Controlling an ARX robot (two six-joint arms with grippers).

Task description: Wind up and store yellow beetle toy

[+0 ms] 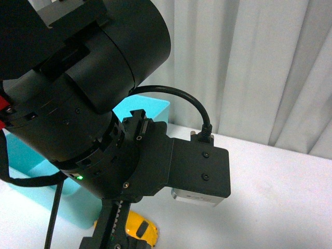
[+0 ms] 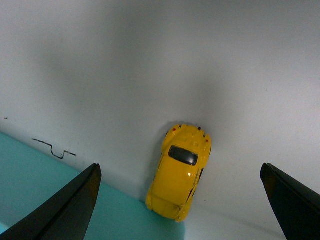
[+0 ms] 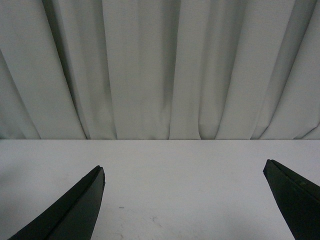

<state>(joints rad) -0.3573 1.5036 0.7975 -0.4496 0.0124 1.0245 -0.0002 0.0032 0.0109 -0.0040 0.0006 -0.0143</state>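
Note:
The yellow beetle toy [image 2: 181, 171] lies on the white table between my left gripper's [image 2: 181, 197] wide-open fingers, its nose touching the edge of a turquoise bin [image 2: 60, 200]. In the front view only part of the toy [image 1: 141, 228] shows, under my left arm, which fills the left of the picture. My left gripper hangs above the toy and is empty. My right gripper [image 3: 185, 200] is open and empty over bare white table, facing the curtain. The toy does not show in the right wrist view.
The turquoise bin [image 1: 31, 166] stands at the left on the table, partly hidden by my left arm. A pale pleated curtain [image 3: 160, 70] closes off the far side of the table [image 1: 280, 197]. A thin black crack mark [image 2: 52, 147] shows near the bin edge.

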